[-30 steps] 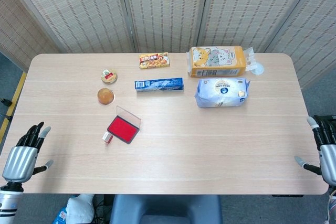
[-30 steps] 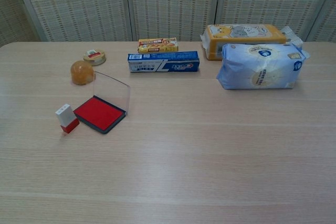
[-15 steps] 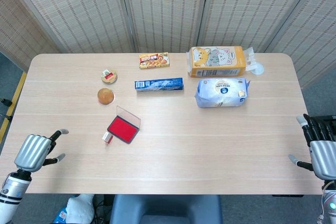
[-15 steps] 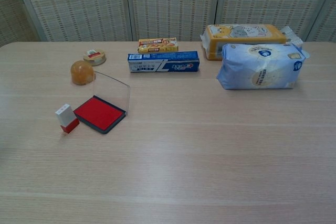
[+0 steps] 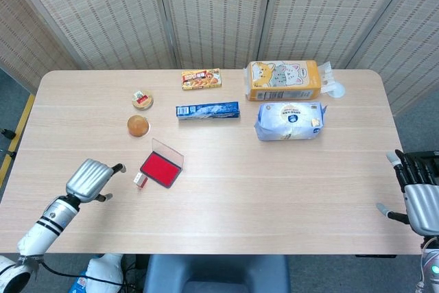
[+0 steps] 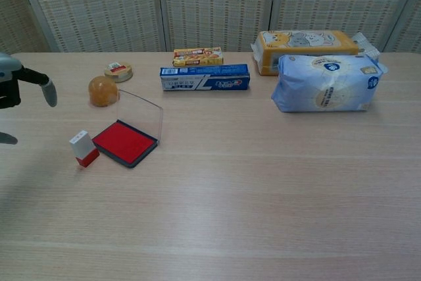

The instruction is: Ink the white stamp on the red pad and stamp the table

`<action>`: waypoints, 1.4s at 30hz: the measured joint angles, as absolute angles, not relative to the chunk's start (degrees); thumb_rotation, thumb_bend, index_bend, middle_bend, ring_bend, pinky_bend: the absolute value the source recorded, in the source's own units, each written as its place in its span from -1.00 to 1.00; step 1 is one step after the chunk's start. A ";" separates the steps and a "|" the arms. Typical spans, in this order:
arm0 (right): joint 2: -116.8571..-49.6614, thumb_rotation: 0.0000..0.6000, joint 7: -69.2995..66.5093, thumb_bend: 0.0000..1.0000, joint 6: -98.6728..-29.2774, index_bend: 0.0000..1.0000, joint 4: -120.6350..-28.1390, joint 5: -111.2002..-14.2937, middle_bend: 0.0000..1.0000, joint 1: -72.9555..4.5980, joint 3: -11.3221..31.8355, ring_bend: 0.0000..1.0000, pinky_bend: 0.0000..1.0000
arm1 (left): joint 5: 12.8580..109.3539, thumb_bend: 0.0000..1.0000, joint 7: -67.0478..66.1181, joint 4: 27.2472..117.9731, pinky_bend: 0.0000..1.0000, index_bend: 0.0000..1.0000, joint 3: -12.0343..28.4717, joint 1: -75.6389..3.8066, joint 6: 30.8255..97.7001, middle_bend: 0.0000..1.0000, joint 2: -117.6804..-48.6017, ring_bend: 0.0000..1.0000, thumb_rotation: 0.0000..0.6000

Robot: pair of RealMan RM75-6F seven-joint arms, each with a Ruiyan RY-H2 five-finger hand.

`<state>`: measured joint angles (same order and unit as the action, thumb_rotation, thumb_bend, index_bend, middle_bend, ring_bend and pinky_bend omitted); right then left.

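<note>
The white stamp [image 5: 140, 180] [image 6: 83, 147], with a red base, stands on the table just left of the red ink pad [image 5: 160, 168] [image 6: 124, 142], whose clear lid is tipped up behind it. My left hand [image 5: 90, 178] [image 6: 20, 90] hovers over the table a short way left of the stamp, fingers apart, holding nothing. My right hand [image 5: 418, 193] sits at the table's right edge, far from both, fingers apart and empty; the chest view does not show it.
Behind the pad lie an amber dome [image 5: 138, 125], a small round tin [image 5: 142, 99], a blue toothpaste box [image 5: 207, 110], a yellow snack box [image 5: 201, 79], an orange tissue pack [image 5: 283, 79] and a pale blue bag [image 5: 289, 121].
My left hand has moved in from the table's left front corner toward the stamp and now shows in the chest view. The right hand shifted slightly at the right edge.
</note>
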<state>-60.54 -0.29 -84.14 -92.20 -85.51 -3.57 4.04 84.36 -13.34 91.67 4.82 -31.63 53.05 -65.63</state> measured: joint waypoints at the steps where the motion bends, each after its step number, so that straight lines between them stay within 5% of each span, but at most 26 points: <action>1: -60.53 1.00 -0.29 -0.80 -83.87 -1.00 -92.17 -85.40 -1.00 -3.68 4.03 -1.00 -1.00 | 83.78 -0.70 -13.53 91.21 0.88 -0.24 5.15 -32.74 51.84 1.00 -66.13 0.90 1.00; 42: -59.69 1.00 -2.21 -0.80 -83.15 -1.00 -91.72 -83.24 -1.00 -3.86 4.50 -1.00 -1.00 | 82.65 -0.68 -4.32 72.47 0.88 -0.07 1.86 -42.61 42.47 1.00 -78.26 0.90 1.00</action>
<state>-59.69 -2.21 -83.15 -91.72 -83.24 -3.86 4.50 82.65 -4.32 72.47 1.86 -42.61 42.47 -78.26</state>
